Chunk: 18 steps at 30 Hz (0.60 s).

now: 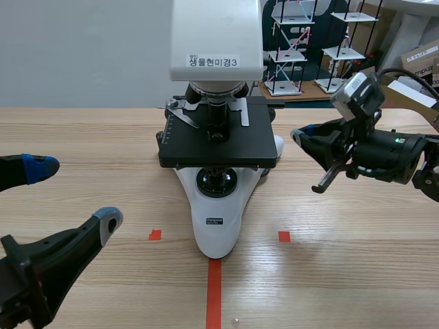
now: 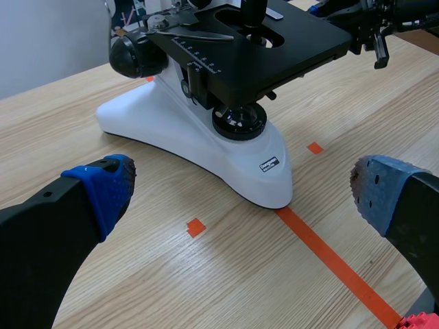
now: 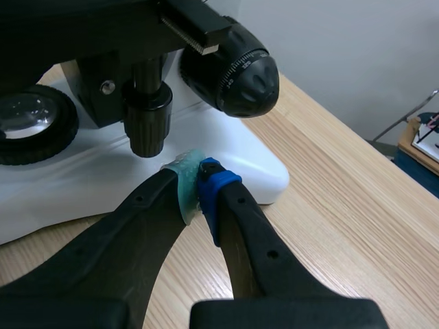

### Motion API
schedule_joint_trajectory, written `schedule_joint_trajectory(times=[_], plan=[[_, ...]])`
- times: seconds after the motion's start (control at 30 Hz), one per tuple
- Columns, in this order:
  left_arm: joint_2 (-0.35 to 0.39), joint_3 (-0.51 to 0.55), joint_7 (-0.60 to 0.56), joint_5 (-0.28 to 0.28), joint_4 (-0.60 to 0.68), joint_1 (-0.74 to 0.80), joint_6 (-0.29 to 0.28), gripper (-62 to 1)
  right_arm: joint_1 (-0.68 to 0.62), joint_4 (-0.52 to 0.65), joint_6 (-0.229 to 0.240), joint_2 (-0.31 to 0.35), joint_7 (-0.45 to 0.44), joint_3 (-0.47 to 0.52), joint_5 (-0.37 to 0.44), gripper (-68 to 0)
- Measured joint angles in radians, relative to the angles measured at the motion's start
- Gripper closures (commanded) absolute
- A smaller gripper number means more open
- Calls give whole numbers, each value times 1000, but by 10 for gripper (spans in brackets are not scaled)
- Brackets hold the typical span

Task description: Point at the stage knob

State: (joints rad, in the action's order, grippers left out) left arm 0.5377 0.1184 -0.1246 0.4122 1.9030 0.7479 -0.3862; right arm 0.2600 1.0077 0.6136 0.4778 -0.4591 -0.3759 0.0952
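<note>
Stage knob check: right gripper tip at the knob

Scene view. White microscope [image 1: 216,205] stands mid-tabletop [image 1: 343,274], foot toward the robot, with its black stage [image 1: 219,140] level above the base. A printed label sits on the head. Right gripper [image 1: 296,135] comes in from the right side and lies nearly level, its tip just beside the stage's right edge. Left gripper [image 1: 75,194] is low on the left, well apart from the microscope, with its fingers spread wide and nothing between them.

Left wrist view. Left gripper [image 2: 243,192] is open, and both pads [image 2: 103,188] are clear of everything. The nose of the microscope's base lies ahead of it, between the two fingers' lines. The other arm's gripper [image 2: 322,9] shows beyond the far corner of the stage.

Right wrist view. Right gripper [image 3: 199,179] is closed on nothing, the grey-green pad [image 3: 180,179] pressed against the blue one [image 3: 218,188]. Stage knob [image 3: 149,127] is a black ribbed stem hanging down beneath the stage. Its lower end is just to the left of the joined tip and very near it; contact cannot be confirmed. The large black focus knob [image 3: 236,68] sits just beside the stage knob, on the microscope's flank.
</note>
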Motion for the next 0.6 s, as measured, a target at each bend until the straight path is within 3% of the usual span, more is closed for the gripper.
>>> schedule_joint_trajectory(times=[0.6], plan=[[0, 0, 0, 0, 0, 0, 0, -623, 0, 0, -5, -12, 0, 0, -6, -7]])
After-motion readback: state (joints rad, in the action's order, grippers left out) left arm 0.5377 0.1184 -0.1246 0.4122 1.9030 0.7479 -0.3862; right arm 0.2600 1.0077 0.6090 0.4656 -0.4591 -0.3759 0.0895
